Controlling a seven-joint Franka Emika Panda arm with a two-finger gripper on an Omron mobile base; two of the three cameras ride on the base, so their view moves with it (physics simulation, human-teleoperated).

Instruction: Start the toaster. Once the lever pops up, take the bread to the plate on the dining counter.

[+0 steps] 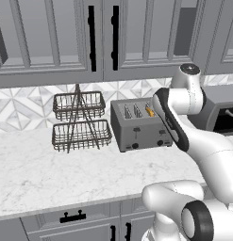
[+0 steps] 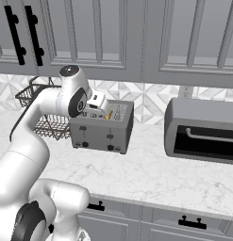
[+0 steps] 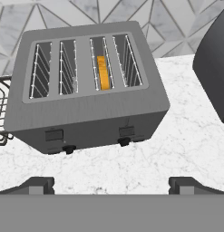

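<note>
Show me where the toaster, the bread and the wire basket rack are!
toaster [image 3: 86, 127]: hand view, on its grey front face.
bread [image 3: 103, 72]: hand view, on the orange top edge in the third slot.
wire basket rack [image 1: 80, 134]: left base view, on the lower basket.

One toaster [image 3: 86, 86], one bread [image 3: 103, 72].

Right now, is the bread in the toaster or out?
In: the bread sits low in the toaster's third slot from the left.

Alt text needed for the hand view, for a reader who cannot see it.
A grey four-slot toaster sits on a marble counter, seen from above and in front, with an orange slice of bread down in its third slot from the left. The open jaws frame the bottom edge.
</note>
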